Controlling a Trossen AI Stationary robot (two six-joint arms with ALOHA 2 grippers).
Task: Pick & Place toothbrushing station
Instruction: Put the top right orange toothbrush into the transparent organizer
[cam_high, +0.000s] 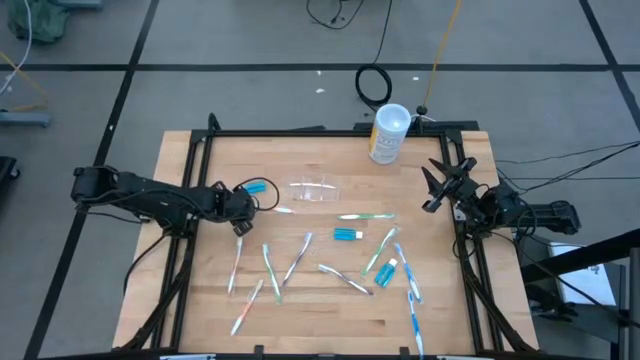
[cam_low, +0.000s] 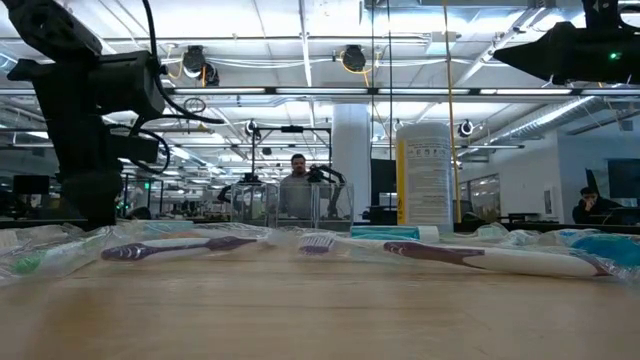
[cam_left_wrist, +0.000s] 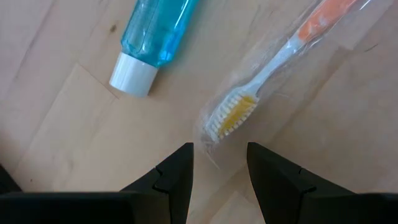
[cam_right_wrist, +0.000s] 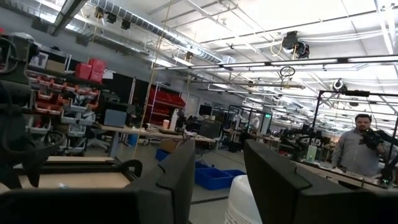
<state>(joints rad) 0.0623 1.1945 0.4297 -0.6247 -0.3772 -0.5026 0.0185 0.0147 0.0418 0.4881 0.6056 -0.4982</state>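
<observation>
Left claw (cam_high: 243, 203) hovers low over the table (cam_high: 200, 290) at its left side, fingers (cam_left_wrist: 177, 177) apart and holding nothing. Just ahead of its tips lies a wrapped orange-handled toothbrush (cam_left_wrist: 273, 68) with yellow bristles, and beside that a teal mouthwash bottle (cam_left_wrist: 152, 37) with a white cap. To the right of this claw the clear holder (cam_high: 318, 189) lies on the table, with more toothbrushes (cam_high: 298, 262) scattered nearer the front edge. A white canister (cam_high: 388, 133) stands at the back. Right claw (cam_high: 437, 182) hangs raised at the right edge, fingers apart, empty.
</observation>
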